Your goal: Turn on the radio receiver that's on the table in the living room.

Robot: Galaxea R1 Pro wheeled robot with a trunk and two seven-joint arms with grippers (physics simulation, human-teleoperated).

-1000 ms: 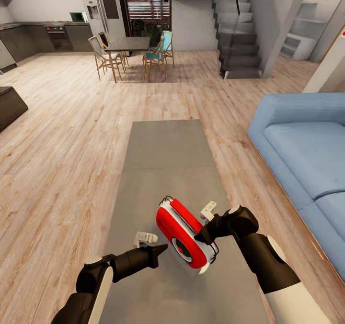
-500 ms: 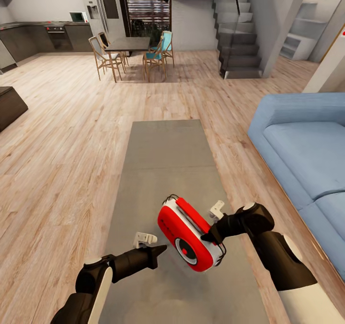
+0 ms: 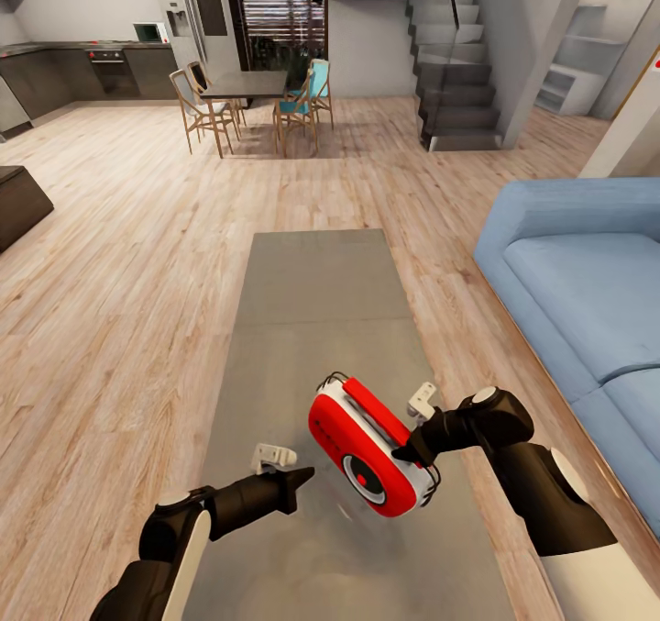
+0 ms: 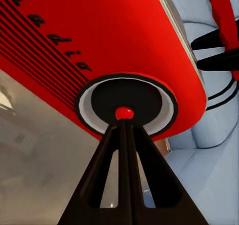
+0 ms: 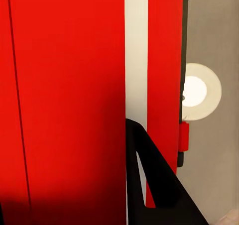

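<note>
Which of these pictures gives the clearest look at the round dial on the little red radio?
The left wrist view: the dial sits large and centred, a black disc in a white ring with a red knob, just beyond the shut left gripper. The head view shows the dial small and slanted. The right wrist view shows the radio's red side.

I'm in an open-plan home: light blue sofa (image 3: 587, 282), long grey low table (image 3: 321, 300), wood-plank floor (image 3: 119, 254), dark dining table (image 3: 246, 83) with chairs, dark-cabinet kitchen (image 3: 64, 69), grey staircase (image 3: 454, 71).

Table (image 3: 312, 282) beyond radio receiver (image 3: 367, 447) lies bare — sofa (image 3: 587, 291) flanks right.
</note>
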